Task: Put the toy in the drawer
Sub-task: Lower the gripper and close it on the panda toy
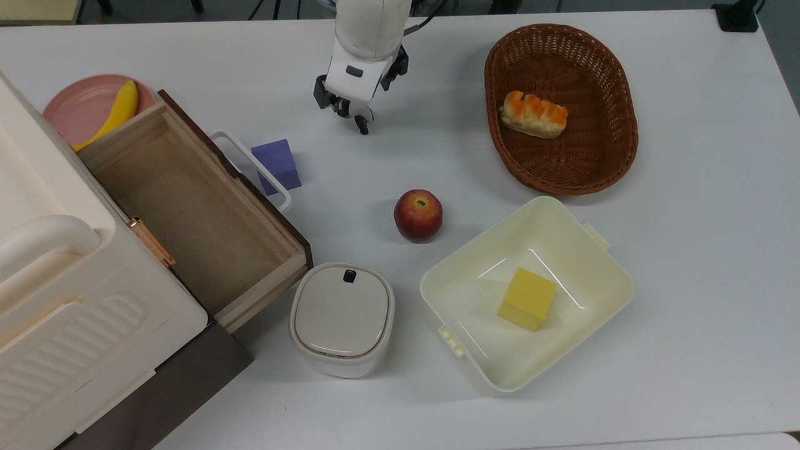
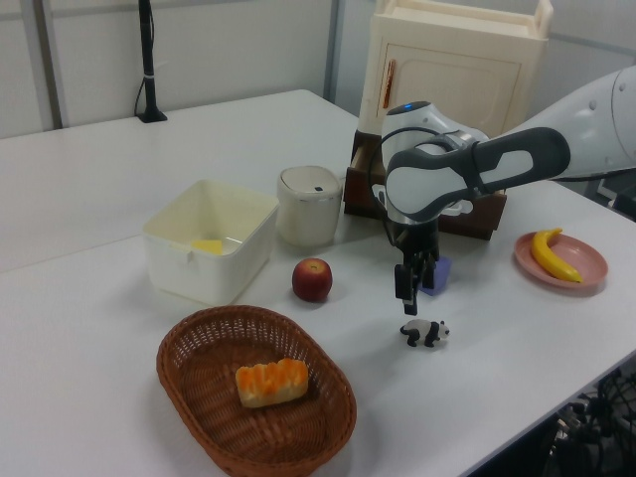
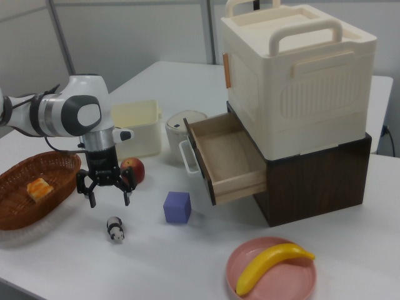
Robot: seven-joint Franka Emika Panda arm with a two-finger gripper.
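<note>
Step in hand, as we read it: the approach to grasp the toy (image 3: 115,229) — nothing picked up yet. The panda stands on the white table (image 1: 687,250), directly below the gripper (image 3: 107,190); in the top view the hand covers most of it, with only the hind part peeking out at (image 1: 361,119). The fingers are spread wide and hold nothing, clear of the panda in the right view.

To do it well we would come straight down, set one finger on each flank across the narrow body rather than head to tail, and stop just short of the tabletop before closing — it is small and could skid or tip if one finger lands first. Then lift high enough to pass the drawer's dark front and white handle.

The drawer (image 1: 187,206) is pulled out with nothing in it, well apart from the toy, with the purple cube (image 1: 277,164) between them.

Arm pose: wrist vertical, fingers pointing down, forearm reaching in from the top view's upper edge.
</note>
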